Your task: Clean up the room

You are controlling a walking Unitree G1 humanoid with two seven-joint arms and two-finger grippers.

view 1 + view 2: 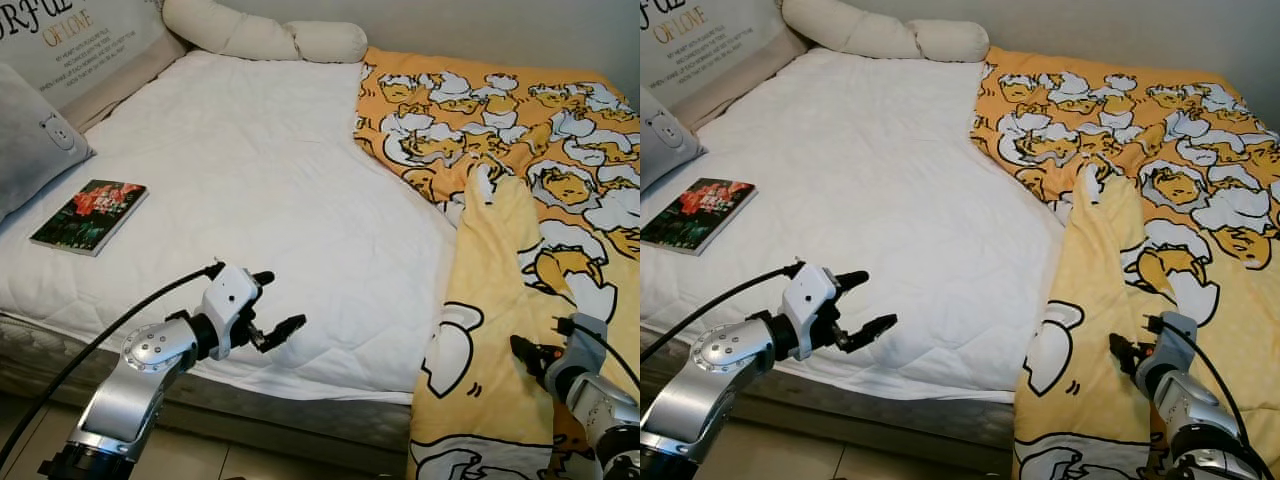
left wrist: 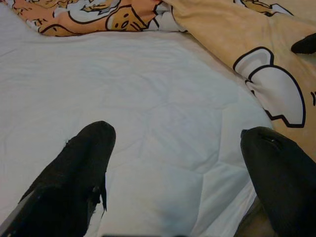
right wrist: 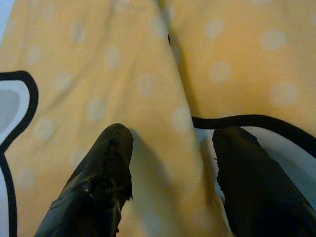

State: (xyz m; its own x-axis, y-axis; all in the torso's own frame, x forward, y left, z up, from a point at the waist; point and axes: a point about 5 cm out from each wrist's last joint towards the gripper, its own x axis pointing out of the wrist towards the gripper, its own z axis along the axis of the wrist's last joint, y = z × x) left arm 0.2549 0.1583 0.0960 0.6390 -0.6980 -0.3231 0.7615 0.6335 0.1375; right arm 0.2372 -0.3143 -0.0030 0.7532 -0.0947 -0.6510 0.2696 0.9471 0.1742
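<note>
On the far left a book (image 1: pixel 90 216) lies near the bed's white sheet (image 1: pixel 260 180) edge. Over the near edge hovers the left gripper (image 1: pixel 268 305), jaws apart, empty. Right, the yellow blanket (image 1: pixel 500 300) drapes off; the right gripper (image 3: pixel 170 177) straddles a fold, jaws open.

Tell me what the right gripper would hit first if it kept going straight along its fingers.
Most likely the yellow blanket: the right gripper, fingers open, points at a fold of it close ahead.
</note>
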